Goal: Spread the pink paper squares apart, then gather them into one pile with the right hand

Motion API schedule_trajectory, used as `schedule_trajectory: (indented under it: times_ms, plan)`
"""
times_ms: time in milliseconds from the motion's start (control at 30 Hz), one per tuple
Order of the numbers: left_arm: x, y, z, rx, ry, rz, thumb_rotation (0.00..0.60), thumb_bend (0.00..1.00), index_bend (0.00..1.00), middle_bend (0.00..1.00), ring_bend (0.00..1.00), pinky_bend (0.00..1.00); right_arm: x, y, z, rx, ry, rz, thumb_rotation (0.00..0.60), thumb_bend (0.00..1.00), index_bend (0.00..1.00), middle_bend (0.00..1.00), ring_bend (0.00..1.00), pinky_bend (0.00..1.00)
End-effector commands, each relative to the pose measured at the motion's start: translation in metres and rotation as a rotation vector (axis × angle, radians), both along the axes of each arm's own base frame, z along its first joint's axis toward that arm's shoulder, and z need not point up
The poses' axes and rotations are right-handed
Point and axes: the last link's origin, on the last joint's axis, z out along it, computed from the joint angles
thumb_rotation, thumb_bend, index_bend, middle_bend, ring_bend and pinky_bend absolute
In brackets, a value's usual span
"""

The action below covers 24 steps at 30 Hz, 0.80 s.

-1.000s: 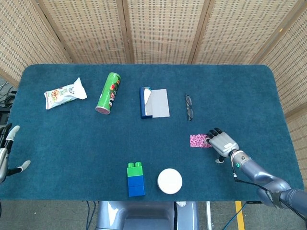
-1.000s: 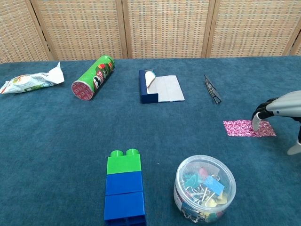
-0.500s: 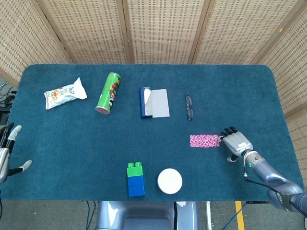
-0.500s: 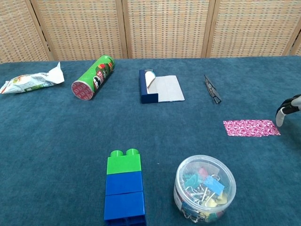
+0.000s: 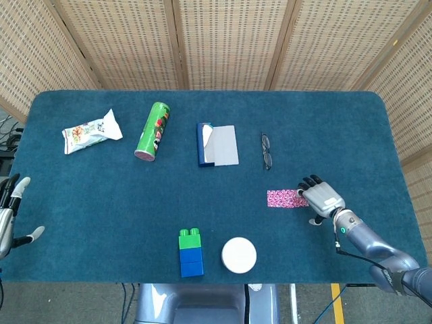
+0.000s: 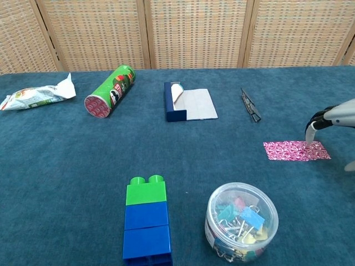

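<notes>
Right hand (image 5: 322,198) over pink paper squares (image 6: 296,150)

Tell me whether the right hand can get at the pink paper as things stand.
Probably yes: the right hand sits at the right end of the pink paper, fingertips at its edge, with only bare table around them.

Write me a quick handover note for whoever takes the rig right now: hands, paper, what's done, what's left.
Right hand: empty, fingers apart, tips at the right end of the pink paper squares.
Left hand: open and idle at the table's left edge.
Paper: lies flat as one overlapping strip, right of centre, below the glasses.
Done: the squares are fanned into a strip, not clearly separated.
Left: finish spreading if needed, then sweep them into one pile with the right hand.
</notes>
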Motion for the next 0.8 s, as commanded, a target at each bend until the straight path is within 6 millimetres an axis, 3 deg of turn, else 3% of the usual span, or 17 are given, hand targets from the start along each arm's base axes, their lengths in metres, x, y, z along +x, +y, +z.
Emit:
schedule_trajectory:
  times_ms: [33, 433, 800]
  plan:
    - [-0.002, -0.001, 0.001, 0.002, 0.001, 0.007, 0.600, 0.17, 0.04, 0.00, 0.00, 0.00, 0.003, -0.001, -0.008, 0.021, 0.003, 0.006, 0.600, 0.23, 0.25, 0.15, 0.00, 0.01]
    - [-0.004, -0.002, 0.001, 0.003, 0.000, 0.008, 0.600, 0.17, 0.04, 0.00, 0.00, 0.00, 0.000, 0.004, -0.017, 0.044, 0.020, 0.015, 0.600, 0.23, 0.25, 0.15, 0.00, 0.01]
    - [-0.001, -0.002, 0.001, 0.005, 0.003, 0.001, 0.600, 0.17, 0.04, 0.00, 0.00, 0.00, -0.019, 0.009, -0.006, 0.024, 0.052, -0.013, 0.600, 0.23, 0.25, 0.15, 0.00, 0.01]
